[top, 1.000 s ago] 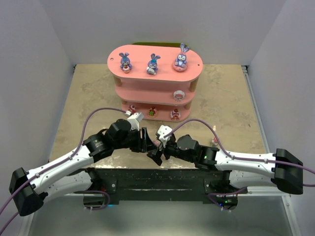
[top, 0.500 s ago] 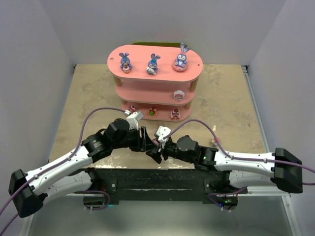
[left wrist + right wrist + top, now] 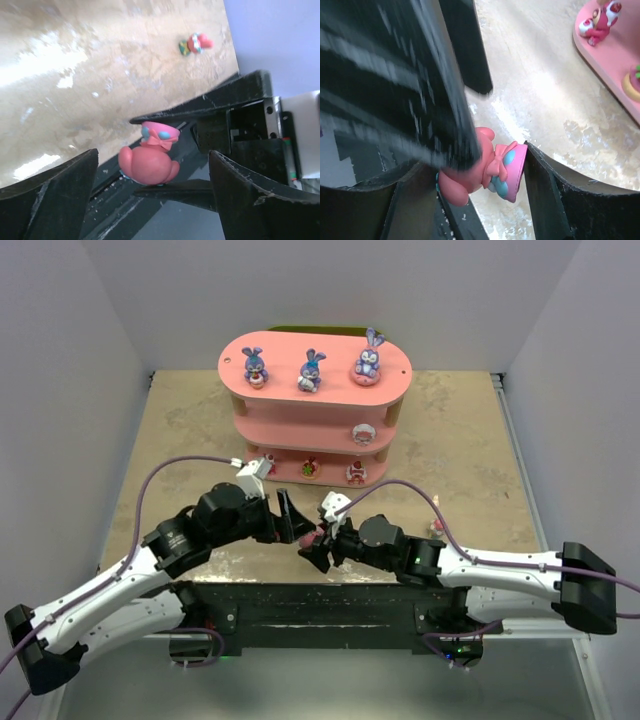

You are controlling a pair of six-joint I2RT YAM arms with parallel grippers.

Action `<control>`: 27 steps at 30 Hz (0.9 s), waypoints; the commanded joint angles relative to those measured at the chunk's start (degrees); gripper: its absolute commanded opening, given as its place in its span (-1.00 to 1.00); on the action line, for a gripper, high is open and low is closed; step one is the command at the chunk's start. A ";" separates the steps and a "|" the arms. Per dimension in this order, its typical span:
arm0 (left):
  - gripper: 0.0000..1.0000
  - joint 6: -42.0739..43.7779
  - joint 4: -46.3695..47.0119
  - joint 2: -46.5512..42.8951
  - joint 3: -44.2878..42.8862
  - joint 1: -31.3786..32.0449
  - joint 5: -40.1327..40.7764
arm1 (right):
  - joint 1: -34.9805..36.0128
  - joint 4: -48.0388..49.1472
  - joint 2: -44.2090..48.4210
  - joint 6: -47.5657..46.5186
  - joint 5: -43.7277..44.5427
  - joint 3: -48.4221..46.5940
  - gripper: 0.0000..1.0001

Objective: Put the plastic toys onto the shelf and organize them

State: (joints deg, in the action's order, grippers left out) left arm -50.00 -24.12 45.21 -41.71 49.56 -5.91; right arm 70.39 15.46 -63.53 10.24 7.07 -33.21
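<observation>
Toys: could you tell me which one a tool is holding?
The pink figure with a bow, gripped in the right tool; the others rest on the shelf or the table.

I count one pink shelf [image 3: 285, 348], and it has three boards. There are three purple-blue bunnies [image 3: 254, 364] [image 3: 311, 370] [image 3: 369, 356]. There are six small round figures [image 3: 364, 433] [image 3: 268, 461] [image 3: 310, 468] [image 3: 356, 472] [image 3: 150, 161] [image 3: 436, 527], mostly in pink and red colours. Together this makes nine toys. There are also two robot arms [image 3: 120, 575] [image 3: 500, 565].
</observation>
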 commanded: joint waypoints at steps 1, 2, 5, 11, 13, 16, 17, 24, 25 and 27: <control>0.97 -0.62 -3.82 -4.51 -4.51 0.01 13.98 | -0.17 -2.44 3.32 7.41 4.17 -1.33 -0.50; 0.98 -0.89 -4.35 -5.21 -4.69 0.01 15.74 | -0.17 -3.59 3.58 8.47 4.88 -1.50 -0.50; 0.98 0.33 -4.36 -8.20 -3.64 0.01 20.93 | -0.69 -9.47 5.16 15.84 7.78 -3.43 -0.50; 0.86 9.90 0.11 -10.58 -1.09 0.10 18.68 | -13.75 -21.71 9.99 38.78 1.47 -7.48 -0.53; 0.85 11.93 2.14 -10.67 -0.65 0.10 17.52 | -16.06 -21.00 12.02 44.41 -1.69 -6.96 -0.53; 0.83 14.57 6.27 -10.49 1.45 0.10 13.13 | -18.97 -17.58 13.34 51.35 -4.95 -6.78 -0.50; 0.83 15.27 7.58 -10.41 1.98 0.10 11.12 | -19.50 -15.75 13.52 55.20 -5.31 -6.60 -0.50; 0.72 20.28 19.97 -9.35 6.38 2.37 9.94 | -19.77 -5.19 14.13 70.26 -4.70 -3.18 -0.53; 0.70 20.46 21.47 -9.53 7.60 3.34 12.83 | -19.77 -4.57 14.48 71.57 -4.00 -2.91 -0.54; 0.68 21.95 27.09 -9.88 8.49 6.76 15.57 | -19.77 -2.64 15.45 75.18 -2.68 -2.21 -0.54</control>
State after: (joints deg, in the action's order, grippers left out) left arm -33.04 -10.22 36.21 -34.87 52.07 5.32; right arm 50.92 4.97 -50.33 74.30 3.03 -36.45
